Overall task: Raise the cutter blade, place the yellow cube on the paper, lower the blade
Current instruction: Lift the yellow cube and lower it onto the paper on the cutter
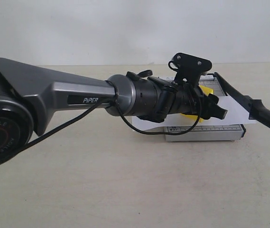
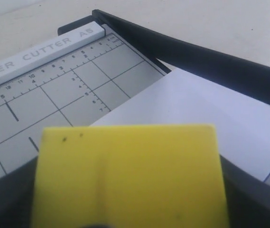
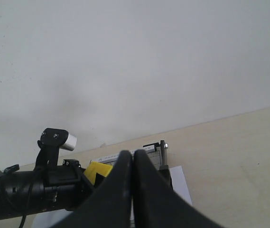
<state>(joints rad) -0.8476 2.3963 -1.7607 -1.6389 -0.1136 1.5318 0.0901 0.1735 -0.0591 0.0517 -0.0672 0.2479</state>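
A: Exterior view first. What is blocked?
B: The left arm (image 1: 78,97) lies across the middle, so most of the yellow cube (image 1: 192,116) is masked. Only 2 yellow slivers show, 1 above the gripper body and 1 below it. Whether the cube touches the paper (image 1: 234,105) I cannot tell. The cutter blade (image 1: 241,97) stands raised at a slant just past the gripper's tips, its thick handle out over the tabletop (image 1: 125,180). The right gripper is out of frame.
A: And the left wrist view?
B: It shows what the exterior hides. The gripper's dark fingers (image 2: 253,202) clamp both sides of the cube, which fills the lower frame, bright yellow, blurred, with a few dark specks. Ahead of the gripper lie the white paper and the grey gridded board (image 2: 54,99). The blade runs beyond them, its handle cut off.
A: Right wrist view?
B: The right gripper (image 3: 133,164) is pressed fully closed with nothing in it. Beyond its tips a corner of the cube shows beside the left arm, with 1 end of the board and a paper corner.
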